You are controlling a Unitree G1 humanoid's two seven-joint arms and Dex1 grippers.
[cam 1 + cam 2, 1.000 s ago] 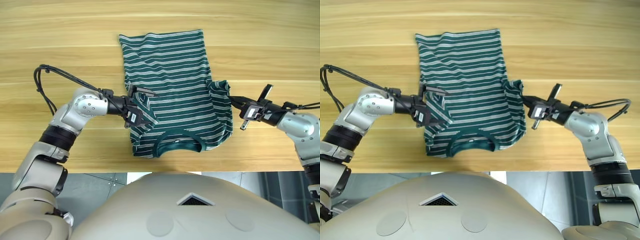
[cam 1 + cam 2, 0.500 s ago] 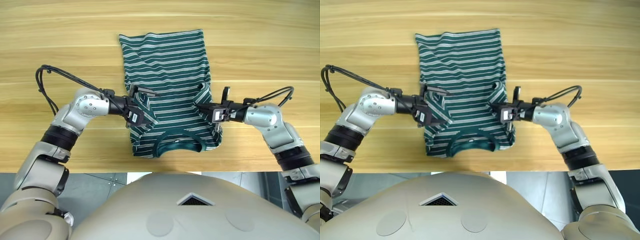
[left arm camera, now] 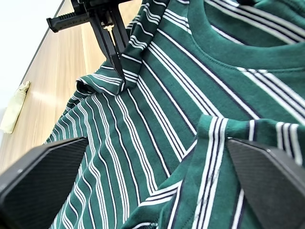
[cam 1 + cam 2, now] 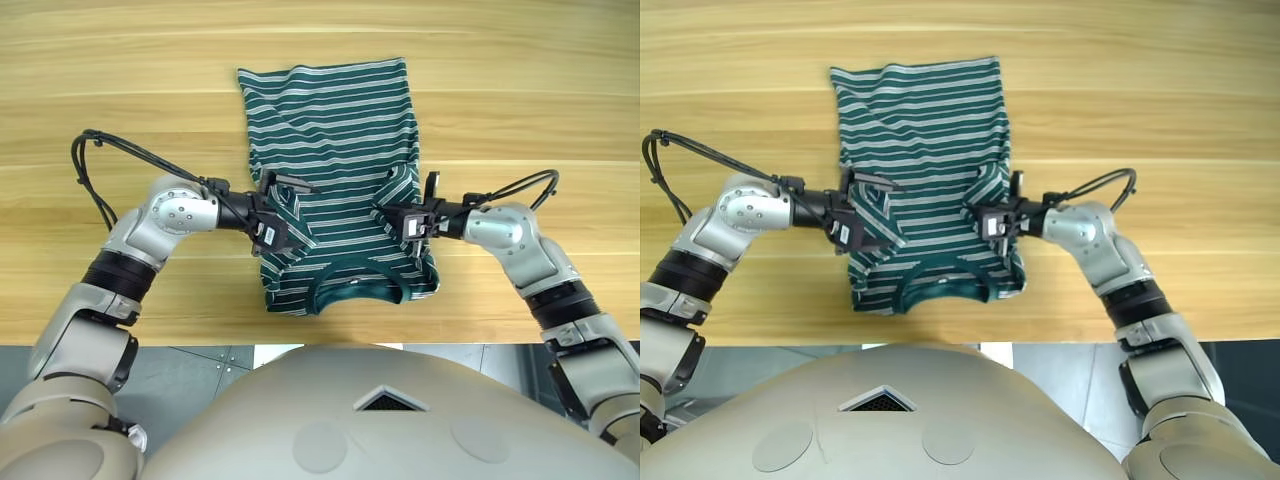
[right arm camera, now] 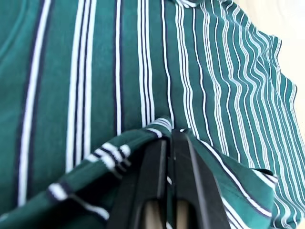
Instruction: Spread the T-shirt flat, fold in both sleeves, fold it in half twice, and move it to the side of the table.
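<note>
A green T-shirt (image 4: 330, 120) with white stripes lies on the wooden table (image 4: 520, 100), its collar (image 4: 358, 285) toward the front edge. Its left sleeve (image 4: 285, 235) is folded in over the body. My left gripper (image 4: 292, 215) is open, one finger on each side of that folded sleeve. My right gripper (image 4: 390, 211) is shut on the right sleeve (image 5: 157, 129) and holds it over the right half of the shirt's chest. In the left wrist view the right gripper (image 3: 119, 78) pinches a raised fold of striped cloth.
Bare wood stretches to both sides of the shirt and beyond its hem (image 4: 320, 70). The table's front edge (image 4: 150, 338) runs just below the collar. Black cables (image 4: 100, 160) loop off my left forearm.
My right gripper has carried the right sleeve inward from the shirt's right edge over its body. The left arm has stayed still.
</note>
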